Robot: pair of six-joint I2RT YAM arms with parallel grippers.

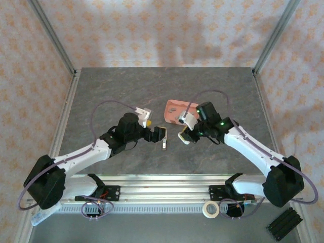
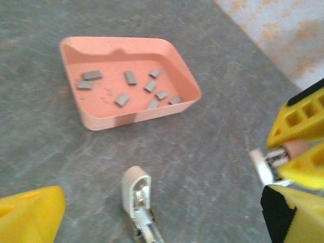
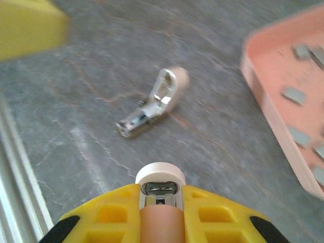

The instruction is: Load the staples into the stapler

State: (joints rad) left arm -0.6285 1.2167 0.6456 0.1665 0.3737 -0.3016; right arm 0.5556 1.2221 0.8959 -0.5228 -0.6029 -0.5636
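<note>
Top view, nearest me: 1 rail [image 1: 162, 195] along the table's near edge, with 1 roll of tape [image 1: 211, 209] beside it and 1 black block [image 1: 286, 223] at 5 o'clock.

Further in, my left gripper [image 1: 155, 134] has its fingers spread wide and pinches nothing. 1 open stapler [image 1: 164, 137] lies flat on the table [image 1: 111, 91] just at its tips. At 3 o'clock from it, near but apart, my right gripper [image 1: 185, 132] is clamped on a second stapler [image 3: 159, 177]. The right wrist view shows that stapler's round white end poking out between the yellow fingers, a detail the top view leaves unclear.

Farther still, at 12 o'clock from the right gripper, sits 1 salmon-pink tray [image 2: 136, 117]. The left wrist view looks into it: 9 staples [image 2: 130, 77] lie loose on its floor. The right wrist view crops and blurs them.

Beyond the tray, bare tabletop runs to the far edge, with wide room at 10 o'clock.
</note>
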